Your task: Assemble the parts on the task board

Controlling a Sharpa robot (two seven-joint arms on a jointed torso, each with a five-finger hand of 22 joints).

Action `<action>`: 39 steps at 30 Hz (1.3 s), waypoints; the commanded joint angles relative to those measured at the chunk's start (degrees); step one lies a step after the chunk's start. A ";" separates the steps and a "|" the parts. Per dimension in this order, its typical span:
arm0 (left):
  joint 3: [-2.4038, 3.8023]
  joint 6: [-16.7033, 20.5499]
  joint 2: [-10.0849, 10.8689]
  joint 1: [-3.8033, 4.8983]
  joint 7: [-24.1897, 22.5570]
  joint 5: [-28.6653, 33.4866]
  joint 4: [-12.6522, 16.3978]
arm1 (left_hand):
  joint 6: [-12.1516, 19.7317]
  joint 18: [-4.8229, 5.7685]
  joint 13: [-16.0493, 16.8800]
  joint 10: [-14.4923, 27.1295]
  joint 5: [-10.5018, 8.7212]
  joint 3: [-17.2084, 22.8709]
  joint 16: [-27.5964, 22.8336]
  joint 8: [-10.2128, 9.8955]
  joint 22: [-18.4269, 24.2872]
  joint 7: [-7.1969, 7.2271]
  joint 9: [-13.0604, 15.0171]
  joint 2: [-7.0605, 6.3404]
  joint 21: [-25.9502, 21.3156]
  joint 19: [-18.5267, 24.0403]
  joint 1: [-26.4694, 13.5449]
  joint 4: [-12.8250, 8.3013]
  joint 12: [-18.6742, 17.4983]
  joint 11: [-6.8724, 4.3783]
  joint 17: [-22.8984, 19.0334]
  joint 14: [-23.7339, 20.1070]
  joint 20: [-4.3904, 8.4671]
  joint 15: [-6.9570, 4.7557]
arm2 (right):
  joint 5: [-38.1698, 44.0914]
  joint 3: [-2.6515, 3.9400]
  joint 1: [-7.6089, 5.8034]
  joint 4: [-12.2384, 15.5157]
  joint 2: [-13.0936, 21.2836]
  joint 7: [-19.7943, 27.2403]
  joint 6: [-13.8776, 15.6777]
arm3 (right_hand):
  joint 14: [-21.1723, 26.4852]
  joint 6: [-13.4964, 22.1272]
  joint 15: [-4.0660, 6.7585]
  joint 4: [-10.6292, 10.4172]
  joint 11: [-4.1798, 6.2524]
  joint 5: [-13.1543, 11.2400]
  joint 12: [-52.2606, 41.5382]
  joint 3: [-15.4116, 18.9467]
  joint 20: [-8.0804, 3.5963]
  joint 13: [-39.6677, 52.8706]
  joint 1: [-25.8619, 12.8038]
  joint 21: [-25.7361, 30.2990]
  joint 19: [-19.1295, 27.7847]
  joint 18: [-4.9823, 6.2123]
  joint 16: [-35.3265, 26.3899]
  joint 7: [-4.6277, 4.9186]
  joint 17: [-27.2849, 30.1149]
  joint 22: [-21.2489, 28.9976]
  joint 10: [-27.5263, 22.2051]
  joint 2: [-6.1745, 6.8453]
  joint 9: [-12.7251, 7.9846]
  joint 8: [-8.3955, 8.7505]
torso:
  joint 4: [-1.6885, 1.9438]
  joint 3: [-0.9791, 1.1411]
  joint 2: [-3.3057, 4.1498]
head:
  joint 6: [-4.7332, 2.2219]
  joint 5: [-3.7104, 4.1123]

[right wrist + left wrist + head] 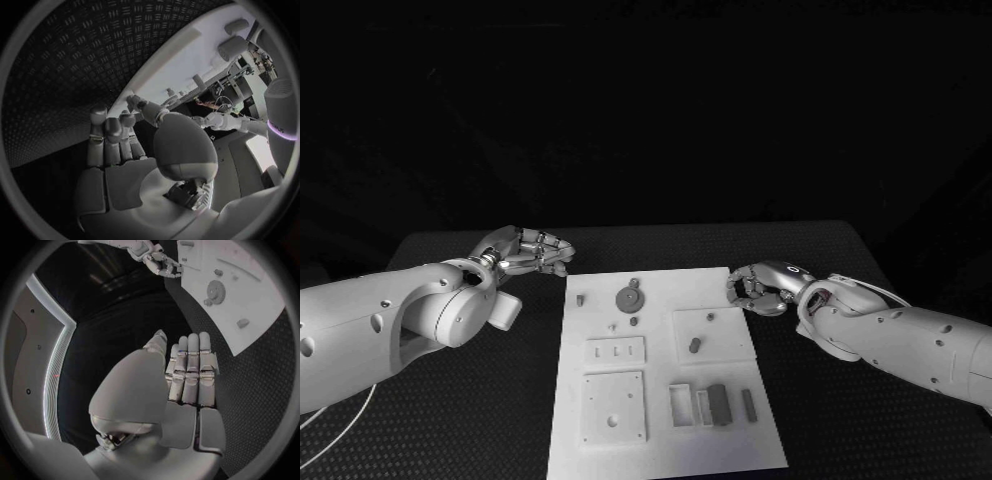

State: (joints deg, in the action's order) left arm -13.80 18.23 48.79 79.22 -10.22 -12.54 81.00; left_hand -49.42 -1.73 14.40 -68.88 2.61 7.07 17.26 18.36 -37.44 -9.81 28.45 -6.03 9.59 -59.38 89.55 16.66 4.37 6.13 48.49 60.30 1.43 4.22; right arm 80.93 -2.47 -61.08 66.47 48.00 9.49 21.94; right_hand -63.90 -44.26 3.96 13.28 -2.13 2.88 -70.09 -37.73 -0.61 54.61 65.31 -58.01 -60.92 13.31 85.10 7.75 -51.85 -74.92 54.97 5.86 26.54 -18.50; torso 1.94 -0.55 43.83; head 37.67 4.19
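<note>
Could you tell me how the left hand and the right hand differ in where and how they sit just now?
The left hand sits off the task board's far left corner, over the black table; the right hand is at its right edge. The left hand's fingers lie straight together; the right hand's curl. Both hold nothing.

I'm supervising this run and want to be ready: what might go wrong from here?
1. The right robot hand sits at the task board edge; it may nudge the board.
2. The small parts, like the gear, lie loose and could get knocked.
3. The left robot hand is off the board, leaving it unsteadied.
</note>
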 commanded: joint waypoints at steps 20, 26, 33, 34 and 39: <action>0.04 -0.83 0.01 0.04 -0.24 -0.16 0.16 | 0.24 -0.67 0.07 0.19 0.23 -0.23 -0.28 -0.29 -0.10 -0.19 0.06 0.09 -0.30 -0.22 -0.01 -0.08 -0.42 0.37 0.14 0.39 0.01 0.04 | -0.27 -0.02 0.09 -0.04 -0.43 0.87 -0.59 | -0.17 -9.25 0.50 -0.08 0.67 0.00 -0.33 -0.13 -0.11 -0.19 -1.39 -0.21 -0.46 1.69 0.34 -0.02 0.14 -0.92 -0.89 0.81 0.19 -0.30 | 0.02 0.02 0.01 | 0.19 0.11; 0.04 -0.80 0.02 0.04 -0.25 -0.20 0.16 | 0.24 -0.67 0.08 0.20 0.23 -0.23 -0.31 -0.30 -0.11 -0.19 0.06 0.09 -0.31 -0.22 0.00 -0.09 -0.42 0.37 0.16 0.39 0.01 0.03 | -0.01 -0.02 0.09 -0.17 -0.52 0.71 -0.95 | -0.26 -9.87 0.62 -0.29 0.83 0.00 -0.39 -0.32 -0.17 -0.20 -1.46 -0.28 -0.55 1.69 0.44 -0.21 0.11 -0.95 -0.81 0.39 0.38 -0.58 | -0.01 0.00 0.00 | 0.19 0.11; 0.04 -0.77 0.10 0.04 -0.22 -0.21 0.19 | 0.25 -0.68 0.08 0.21 0.23 -0.22 -0.33 -0.31 -0.13 -0.19 0.07 0.09 -0.33 -0.23 0.01 -0.09 -0.42 0.37 0.18 0.40 0.01 0.03 | 0.40 -0.02 0.09 -0.28 -0.66 0.81 -1.02 | -0.30 -11.97 1.21 -0.46 1.54 0.00 -0.43 -0.37 -0.24 -0.23 -1.68 -0.40 -0.55 1.69 0.54 -1.01 0.07 -1.01 -0.69 -0.32 1.22 -1.72 | 0.01 0.01 -0.02 | 0.29 0.09; 0.04 -0.79 0.11 0.04 -0.22 -0.21 0.19 | 0.25 -0.68 0.09 0.21 0.23 -0.22 -0.34 -0.31 -0.13 -0.19 0.07 0.09 -0.33 -0.23 0.01 -0.09 -0.42 0.37 0.18 0.40 0.01 0.03 | 0.54 -0.02 0.09 -0.23 -0.70 0.88 -0.78 | -0.30 -12.16 1.29 -0.52 1.62 0.00 -0.43 -0.36 -0.25 -0.23 -1.74 -0.42 -0.57 1.69 0.54 -1.10 0.07 -1.02 -0.66 -0.38 1.33 -1.84 | -0.01 0.01 -0.02 | 0.33 0.09; 0.04 -0.80 0.12 0.04 -0.23 -0.22 0.21 | 0.25 -0.68 0.09 0.21 0.23 -0.22 -0.35 -0.32 -0.13 -0.19 0.08 0.08 -0.34 -0.23 0.01 -0.09 -0.42 0.37 0.20 0.41 0.01 0.03 | 1.51 -0.02 0.10 -0.14 -0.77 0.71 -0.45 | -0.74 -13.68 1.87 -0.90 2.29 0.01 -0.58 -0.36 -0.45 -0.30 -1.81 -0.72 -0.97 1.69 0.77 -1.82 0.04 -1.04 0.02 -1.36 2.20 -2.79 | -0.01 0.04 -0.01 | 0.36 0.11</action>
State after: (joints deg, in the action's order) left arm -13.80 18.11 48.94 79.22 -10.14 -12.57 81.05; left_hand -49.42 -1.72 14.42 -68.88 2.61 7.07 17.25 18.36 -37.53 -9.81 28.44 -6.03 9.59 -59.38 89.55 16.66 4.16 6.13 48.64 60.29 1.43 4.21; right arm 81.00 -2.46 -61.06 66.24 47.29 9.73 21.80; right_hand -64.69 -44.78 5.43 12.55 -1.19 2.88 -70.32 -38.11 -0.85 54.36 63.60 -58.54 -61.76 13.31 85.65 7.24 -51.80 -74.92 55.91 5.02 28.60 -21.05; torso 1.95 -0.54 43.81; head 38.01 4.27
